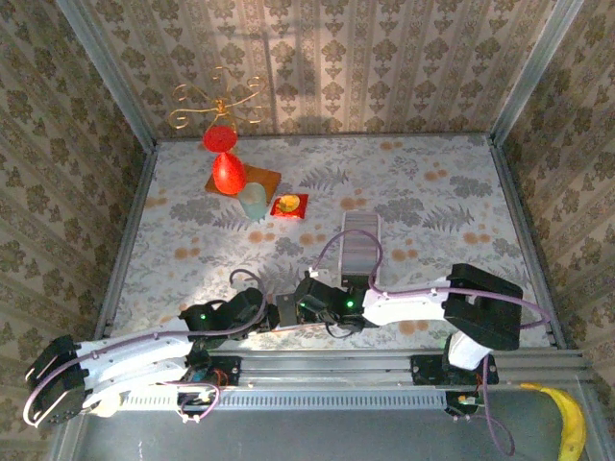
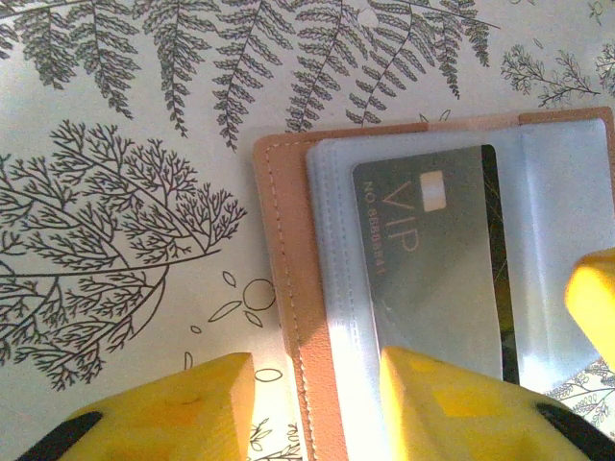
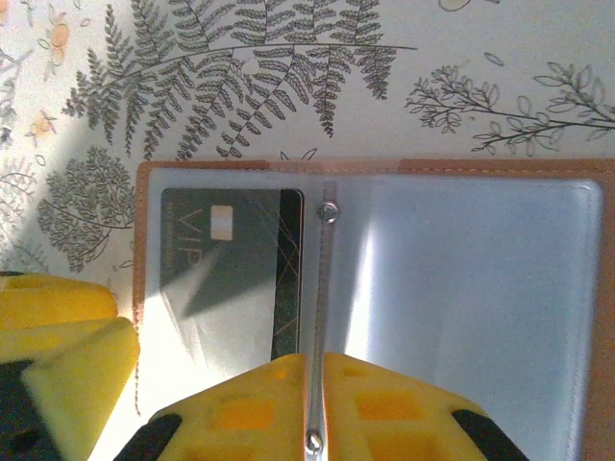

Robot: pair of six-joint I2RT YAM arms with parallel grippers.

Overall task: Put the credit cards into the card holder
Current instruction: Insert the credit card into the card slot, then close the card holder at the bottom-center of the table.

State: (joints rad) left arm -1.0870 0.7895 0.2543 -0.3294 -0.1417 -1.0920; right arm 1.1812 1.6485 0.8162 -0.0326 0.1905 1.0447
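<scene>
1. Locate card holder (image 3: 461, 288), open flat on table (image 2: 115, 144) between grippers, card (image 3: 231, 259) in left sleeve (image 3: 207, 331).
2. Note right gripper (image 3: 315, 375) pinching centre spine (image 3: 324, 288), left gripper (image 2: 317, 370) spread astride cover edge (image 2: 283, 317).
3. Treat card as light, stiff, slick; pinch exposed short edge.

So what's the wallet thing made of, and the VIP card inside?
The card holder looks like pinkish-tan leather or fake leather: matte, with a stitched edge. Its sleeves seem clear shiny plastic, catching glare. The credit card looks like grey plastic, slightly glossy.
</scene>
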